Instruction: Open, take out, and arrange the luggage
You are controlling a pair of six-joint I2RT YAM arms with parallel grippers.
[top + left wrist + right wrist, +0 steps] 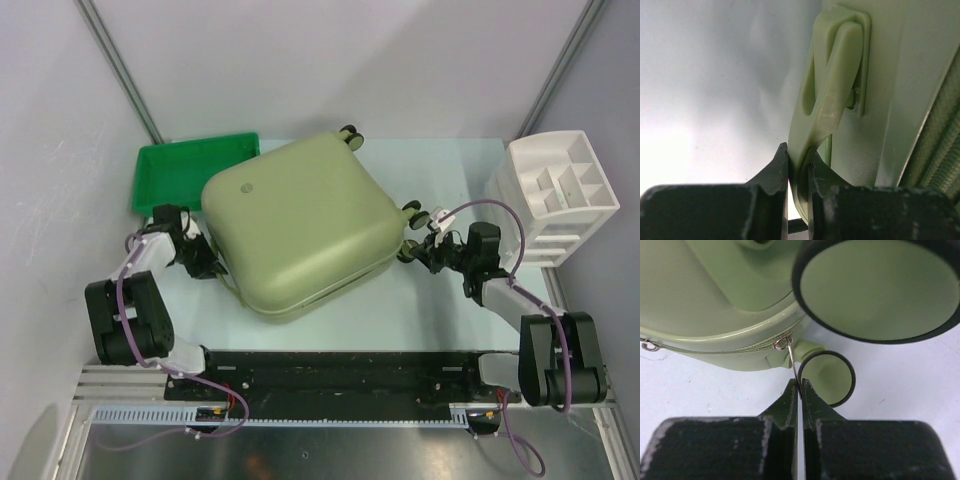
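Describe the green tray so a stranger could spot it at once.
Start at the big olive suitcase in the middle of the table. At its far left corner, partly hidden by it, lies a shallow tray. It is bright green and open-topped, unlike the dull suitcase and the white organizer at far right.

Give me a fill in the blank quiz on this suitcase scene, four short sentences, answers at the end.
1. The luggage lies flat with its shell ____.
2. The right claw pinches the thin zipper pull beside a small black-rimmed ____.
3. The left claw grips a pale ____ tab on the luggage.
4. The green tray lies at the table's far ____ corner.
Missing words: closed; wheel; green; left.
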